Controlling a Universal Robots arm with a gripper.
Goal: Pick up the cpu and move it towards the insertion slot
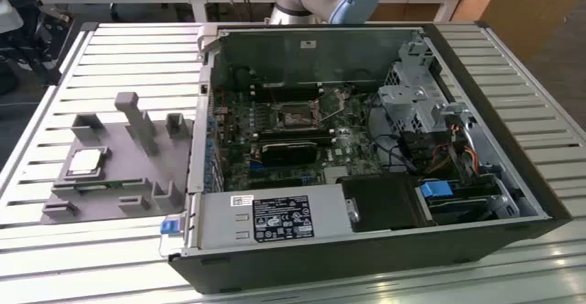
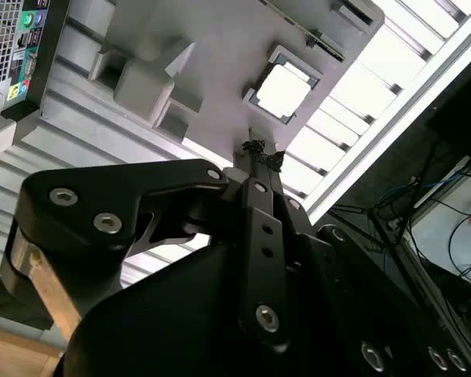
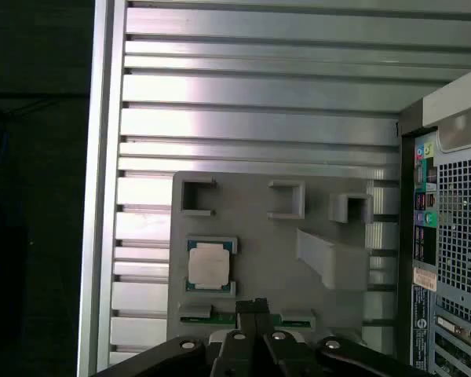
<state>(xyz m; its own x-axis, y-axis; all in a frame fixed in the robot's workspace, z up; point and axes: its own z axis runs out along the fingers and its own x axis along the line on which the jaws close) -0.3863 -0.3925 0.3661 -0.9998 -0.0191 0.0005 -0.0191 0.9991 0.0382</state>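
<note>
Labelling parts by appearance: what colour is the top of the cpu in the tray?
Pale silvery-white; the cpu shows best in the first wrist view.

One cpu (image 1: 84,161), one insertion slot (image 1: 295,117), one tray (image 1: 119,170) (grey)

The exterior view sits high, looking steeply down across the table (image 1: 119,50), with the open computer case (image 1: 512,105) in the centre and the grey tray (image 1: 114,149) on the exterior view's left. The first wrist view stares straight down on that tray (image 3: 259,236), with the gripper (image 3: 252,305) in the near foreground. The second wrist view peers obliquely along the gripper (image 2: 259,151), closer in. All three share the tray and cpu (image 2: 282,90). Both wrist views catch the computer case's back panel.
</note>
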